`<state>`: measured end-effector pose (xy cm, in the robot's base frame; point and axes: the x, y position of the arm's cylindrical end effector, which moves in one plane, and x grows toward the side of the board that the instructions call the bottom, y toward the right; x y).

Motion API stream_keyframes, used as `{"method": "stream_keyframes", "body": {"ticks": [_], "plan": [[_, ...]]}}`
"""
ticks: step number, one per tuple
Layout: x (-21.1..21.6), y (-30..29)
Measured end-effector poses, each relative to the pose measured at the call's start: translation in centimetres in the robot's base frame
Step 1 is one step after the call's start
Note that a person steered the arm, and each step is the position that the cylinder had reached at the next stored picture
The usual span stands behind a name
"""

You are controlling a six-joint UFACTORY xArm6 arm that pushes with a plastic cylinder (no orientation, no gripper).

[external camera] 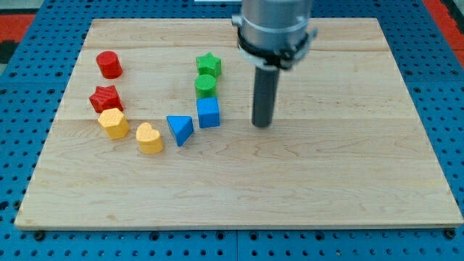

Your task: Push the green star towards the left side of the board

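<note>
The green star (209, 64) lies on the wooden board (326, 181) a little left of the middle, near the view's top. A green cylinder (206, 85) sits right below it, touching or nearly so. My tip (262, 125) rests on the board to the right of and below the star, about a block's width right of the blue cube (208, 113). The tip touches no block.
A blue triangle (180, 130) lies left of the blue cube. A yellow heart (150, 138) and a yellow hexagon (113, 123) continue the arc to the left. A red star (106, 98) and a red cylinder (109, 64) sit near the board's left side.
</note>
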<state>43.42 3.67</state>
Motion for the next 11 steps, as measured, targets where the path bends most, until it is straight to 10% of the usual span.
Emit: {"method": "stream_keyframes", "body": {"ticks": [4, 8, 9, 11], "plan": [[-21.7, -6.5], [-16.9, 2.2], [-9.6, 0.8], [-10.5, -9.1]]}}
